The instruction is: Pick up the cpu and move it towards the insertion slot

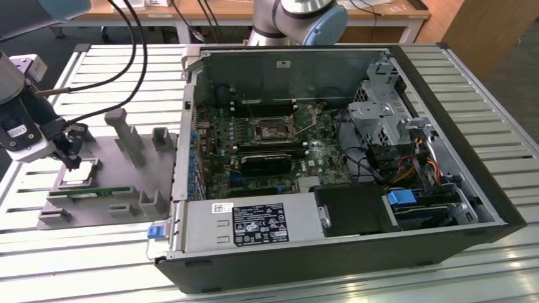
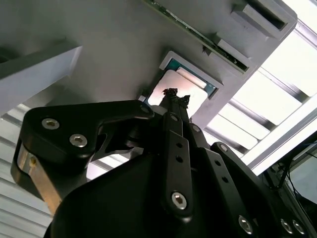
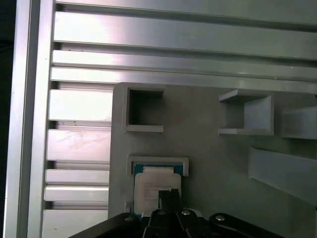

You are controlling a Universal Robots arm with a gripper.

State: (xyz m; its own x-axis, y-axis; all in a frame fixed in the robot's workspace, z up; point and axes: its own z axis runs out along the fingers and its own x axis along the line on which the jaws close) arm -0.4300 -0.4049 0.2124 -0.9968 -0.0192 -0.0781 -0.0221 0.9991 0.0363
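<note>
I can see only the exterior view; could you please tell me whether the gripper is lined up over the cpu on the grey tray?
Observer: Yes. In the first wrist view the gripper tip stands over the silvery top of the cpu, nearer one side than its middle.
Operator: Thank you. Has it been lifted yet?
Observer: No. In both wrist views it lies flat in the tray, seated against a raised lip along one edge.
Operator: Is anything between the tip and the chip?
Observer: Nothing. The second wrist view shows the dark tip right against the bright metal top, though I cannot tell whether they touch.
</note>
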